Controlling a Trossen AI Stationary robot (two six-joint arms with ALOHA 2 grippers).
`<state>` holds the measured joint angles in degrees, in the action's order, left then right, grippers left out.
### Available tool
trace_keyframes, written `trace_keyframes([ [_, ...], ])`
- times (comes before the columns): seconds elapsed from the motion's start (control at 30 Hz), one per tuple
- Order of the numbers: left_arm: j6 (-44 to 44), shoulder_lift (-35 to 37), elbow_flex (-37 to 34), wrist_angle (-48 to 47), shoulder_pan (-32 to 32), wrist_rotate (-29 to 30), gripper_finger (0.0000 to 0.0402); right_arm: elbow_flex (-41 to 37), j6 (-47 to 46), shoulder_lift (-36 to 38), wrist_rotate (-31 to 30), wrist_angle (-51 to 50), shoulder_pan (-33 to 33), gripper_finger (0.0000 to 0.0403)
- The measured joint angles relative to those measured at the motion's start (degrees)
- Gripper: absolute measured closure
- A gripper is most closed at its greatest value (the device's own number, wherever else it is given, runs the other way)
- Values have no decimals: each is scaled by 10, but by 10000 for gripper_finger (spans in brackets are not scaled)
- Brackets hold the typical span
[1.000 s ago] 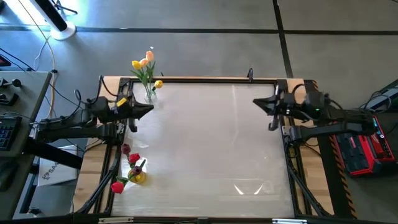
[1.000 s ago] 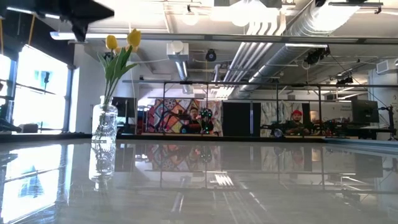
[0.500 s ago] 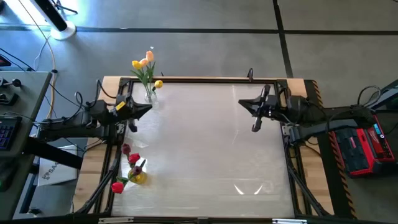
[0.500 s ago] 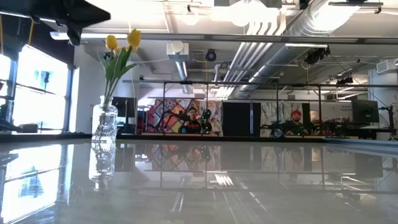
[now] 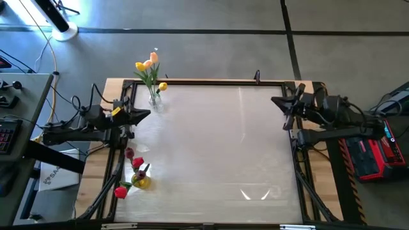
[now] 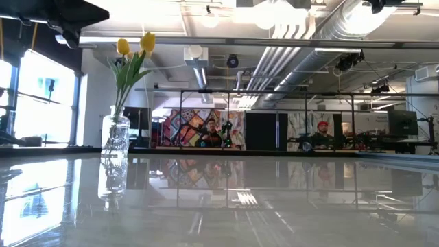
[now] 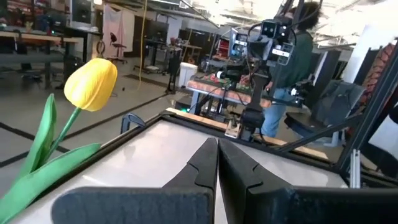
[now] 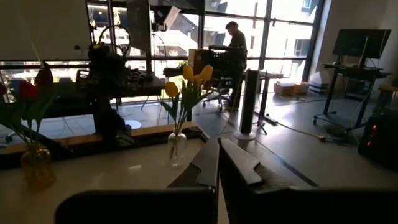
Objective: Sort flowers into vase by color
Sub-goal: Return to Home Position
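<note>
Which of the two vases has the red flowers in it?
The small orange vase, lower left in the overhead view, holds red and maroon tulips. The clear glass vase at upper left holds yellow and peach tulips.

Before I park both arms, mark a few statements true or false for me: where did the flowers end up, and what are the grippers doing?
1. The yellow and peach tulips stand in the clear vase at a left corner of the table. True.
2. The red tulips lie loose on the table. False: they sit in the orange vase by the table's left edge.
3. The left gripper and the right gripper are both shut and empty. True.
4. The right gripper hangs over the clear vase. False: it is at the table's right edge, away from both vases.
</note>
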<state>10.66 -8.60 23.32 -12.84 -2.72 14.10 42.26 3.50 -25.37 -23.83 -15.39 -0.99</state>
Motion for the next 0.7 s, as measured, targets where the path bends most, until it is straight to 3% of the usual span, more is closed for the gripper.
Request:
trace_keyframes([
  [0.13, -3, 0, -17, 4, 5, 1, 401, -19, -9, 20, -3, -2, 0, 403],
  [0.3, 0, 2, -55, 47, 5, 20, 401, -148, -46, 111, -39, 71, 15, 403],
  [0.4, 2, 3, -58, 56, 5, 17, 401, -204, -55, 179, -8, 144, 20, 403],
  [0.7, -22, 17, -58, 40, 5, 14, 401, -296, -114, 251, 77, 141, 21, 403],
])
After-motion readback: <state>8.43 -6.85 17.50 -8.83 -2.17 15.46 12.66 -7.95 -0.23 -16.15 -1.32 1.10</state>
